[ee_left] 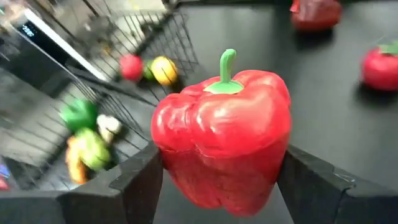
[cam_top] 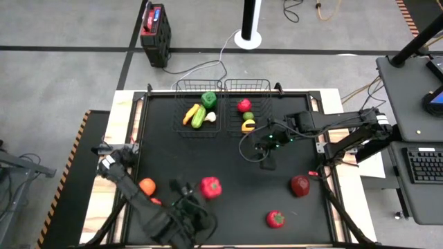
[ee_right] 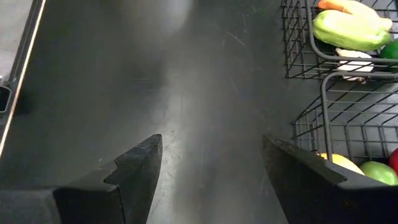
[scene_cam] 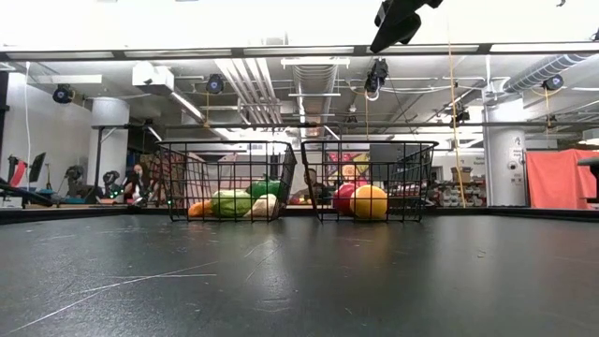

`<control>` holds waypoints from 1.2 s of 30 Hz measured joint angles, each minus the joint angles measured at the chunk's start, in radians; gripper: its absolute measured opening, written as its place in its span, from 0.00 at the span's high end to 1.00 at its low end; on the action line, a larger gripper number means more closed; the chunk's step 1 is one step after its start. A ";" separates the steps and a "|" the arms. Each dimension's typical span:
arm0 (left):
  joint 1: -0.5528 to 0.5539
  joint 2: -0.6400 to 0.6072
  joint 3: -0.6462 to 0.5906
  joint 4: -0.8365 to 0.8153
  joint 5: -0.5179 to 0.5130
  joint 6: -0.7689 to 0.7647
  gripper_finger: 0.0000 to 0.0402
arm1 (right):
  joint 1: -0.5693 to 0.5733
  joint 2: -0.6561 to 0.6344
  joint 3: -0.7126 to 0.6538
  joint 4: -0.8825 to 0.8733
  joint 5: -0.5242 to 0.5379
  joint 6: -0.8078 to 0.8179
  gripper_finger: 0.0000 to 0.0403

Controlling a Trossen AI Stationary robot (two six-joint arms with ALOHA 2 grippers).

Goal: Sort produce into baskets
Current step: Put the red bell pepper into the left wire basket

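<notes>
At the table's far edge I see the two baskets side by side: the left basket holds a carrot, a cucumber, a green pepper and garlic, the right basket a red piece, a green one and a yellow one. My left gripper is clamped on a red pepper, upright with its stem up, near the front edge. My right gripper hangs just before the baskets, jaws apart on nothing.

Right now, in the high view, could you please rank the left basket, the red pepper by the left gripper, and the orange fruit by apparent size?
1. Left basket, clearly the largest.
2. Red pepper, held in the left gripper.
3. Orange fruit, slightly smaller, though partly hidden behind the left arm, so this is unsure.
</notes>
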 joint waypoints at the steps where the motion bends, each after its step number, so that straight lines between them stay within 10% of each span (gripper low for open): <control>1: 0.021 -0.003 0.006 -0.001 -0.006 0.050 0.36 | 0.000 0.000 0.000 0.000 -0.003 0.000 0.34; 15: 0.346 -0.169 -0.131 -0.001 0.026 0.602 0.36 | 0.000 -0.018 0.000 -0.095 -0.003 -0.001 0.34; 26: 0.757 -0.406 -0.353 0.179 0.290 1.269 0.36 | 0.000 -0.049 0.000 -0.100 0.006 -0.008 0.34; 36: 1.134 -0.366 -0.410 0.386 0.669 1.647 0.36 | 0.000 -0.047 0.000 -0.101 0.006 -0.008 0.34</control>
